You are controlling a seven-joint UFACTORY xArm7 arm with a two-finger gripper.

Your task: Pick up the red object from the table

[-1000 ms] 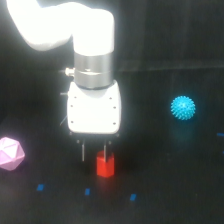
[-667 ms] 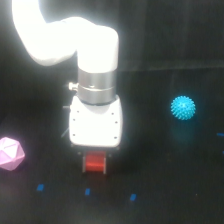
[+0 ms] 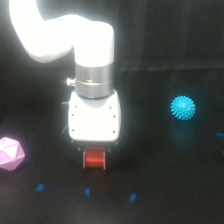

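Note:
The red object (image 3: 94,159) is a small stubby red block on the table (image 3: 165,165), just below the white gripper body. My gripper (image 3: 94,163) is down over it. Its dark fingers (image 3: 83,159) stand close against both sides of the block, so it looks shut on the block. The fingertips show on both sides of the block. I cannot tell whether the block rests on the table or hangs just above it.
A pink faceted polyhedron (image 3: 10,152) lies at the exterior view's left edge. A cyan spiky ball (image 3: 183,107) lies at the exterior view's right. Small blue tape marks (image 3: 87,191) dot the table in front of the gripper.
The gripper came down from above the red block until its fingers flanked it. The block shifted a little toward the exterior view's left as the fingers closed.

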